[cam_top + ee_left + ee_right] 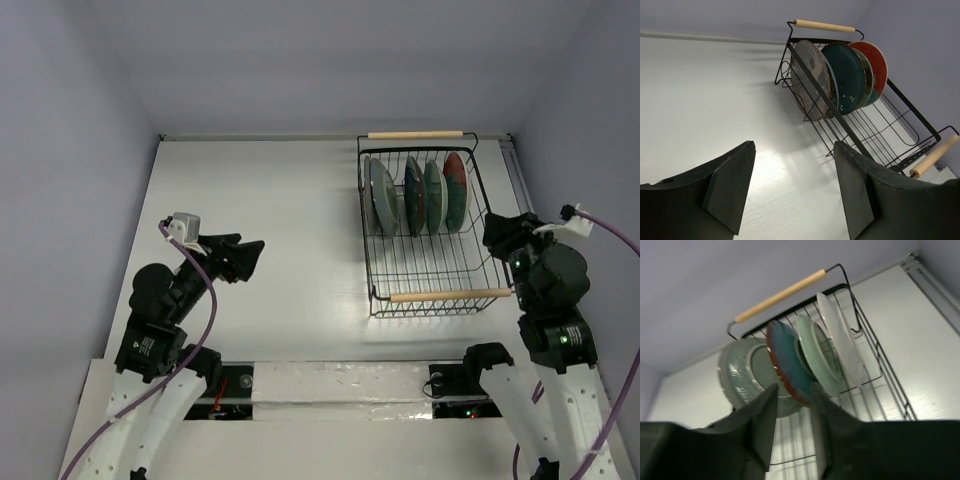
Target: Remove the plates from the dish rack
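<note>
Black right gripper [794, 396] jaws apart; left gripper [793, 152] spread wide; round plates [845, 75] upright in wire dish rack [825, 26].

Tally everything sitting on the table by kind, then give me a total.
plates: 5
dish rack: 1
total: 6

The dish rack [436, 295] sits on the table's [280, 210] right, plates [415, 195] standing side by side in its far half, the right gripper [492, 232] just right of it, the left gripper [248, 260] well apart at left.
</note>
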Robot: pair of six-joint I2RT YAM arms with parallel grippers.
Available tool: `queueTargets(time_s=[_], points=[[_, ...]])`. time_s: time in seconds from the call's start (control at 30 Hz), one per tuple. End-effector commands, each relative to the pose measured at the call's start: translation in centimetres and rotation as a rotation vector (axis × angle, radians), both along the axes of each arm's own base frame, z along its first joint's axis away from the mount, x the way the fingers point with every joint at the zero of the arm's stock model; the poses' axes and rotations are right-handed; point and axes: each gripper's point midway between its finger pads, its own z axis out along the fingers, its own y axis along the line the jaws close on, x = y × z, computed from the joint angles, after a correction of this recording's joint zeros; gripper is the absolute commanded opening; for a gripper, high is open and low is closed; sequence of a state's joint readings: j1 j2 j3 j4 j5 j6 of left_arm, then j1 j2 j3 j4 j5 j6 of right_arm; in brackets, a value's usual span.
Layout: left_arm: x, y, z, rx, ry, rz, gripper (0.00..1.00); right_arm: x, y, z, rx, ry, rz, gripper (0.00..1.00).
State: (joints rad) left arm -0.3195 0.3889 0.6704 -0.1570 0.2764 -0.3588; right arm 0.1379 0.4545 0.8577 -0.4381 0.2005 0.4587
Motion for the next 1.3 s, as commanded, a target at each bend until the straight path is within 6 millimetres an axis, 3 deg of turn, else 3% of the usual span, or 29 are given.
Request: queueTargets(time_s=[0.0,0.07,0.13,0.33,0.4,0.43,0.53,0.6,0.77,0.9,0.93,1.03,1.13,1.27], points=[[-0.6,0.1,2.0,-0.008,-0.072,-0.008,0.61,1.9,-0.4,-0.1,-0.019,0.051,-0.03,0.29],[-0.8,0.2,2.2,-0.014,-0.079,-0.007,0.6,3.5,0.0,-0.9,-0.036,0.1,-0.02,0.11],[-0.8,0.2,2.1,-0.016,-0.08,-0.007,0.55,4.5,-0.1,-1.2,-0.062,0.129,-0.025,0.0],[-0.5,0.6,1.6,-0.031,-0.056,0.026,0.14,6.8,-0.9,-1.5,-0.103,0.208,-0.077,0.0],[-0.4,0.7,1.4,-0.028,-0.046,0.034,0.02,7.7,-1.3,-1.7,-0.114,0.219,-0.103,0.08],[-0.3,0.8,1.3,-0.027,-0.041,0.043,0.0,8.8,-1.6,-2.4,-0.13,0.249,-0.126,0.23],[-0.2,1.0,1.2,-0.028,-0.032,0.059,0.0,10.7,-1.9,-3.3,-0.173,0.293,-0.145,0.64],[-0.2,1.2,1.2,-0.033,-0.035,0.072,0.06,12.5,-2.3,-5.0,-0.213,0.37,-0.168,0.68],[-0.5,1.2,1.4,-0.041,-0.043,0.072,0.22,15.8,-2.6,-5.8,-0.26,0.442,-0.198,0.65],[-0.8,1.1,1.6,-0.046,-0.05,0.065,0.27,17.9,-3.3,-7.3,-0.3,0.499,-0.243,0.59],[-0.8,1.2,1.6,-0.047,-0.052,0.066,0.28,18.5,-3.6,-8.9,-0.324,0.546,-0.259,0.56],[-0.8,1.3,1.7,-0.048,-0.055,0.07,0.3,19.3,-4.4,-10.5,-0.367,0.605,-0.301,0.48],[-0.7,1.6,1.7,-0.051,-0.052,0.09,0.31,19.4,-4.8,-10.8,-0.394,0.616,-0.313,0.4],[-0.7,1.8,1.7,-0.054,-0.05,0.103,0.32,19.4,-4.9,-10.9,-0.432,0.63,-0.302,0.36]])
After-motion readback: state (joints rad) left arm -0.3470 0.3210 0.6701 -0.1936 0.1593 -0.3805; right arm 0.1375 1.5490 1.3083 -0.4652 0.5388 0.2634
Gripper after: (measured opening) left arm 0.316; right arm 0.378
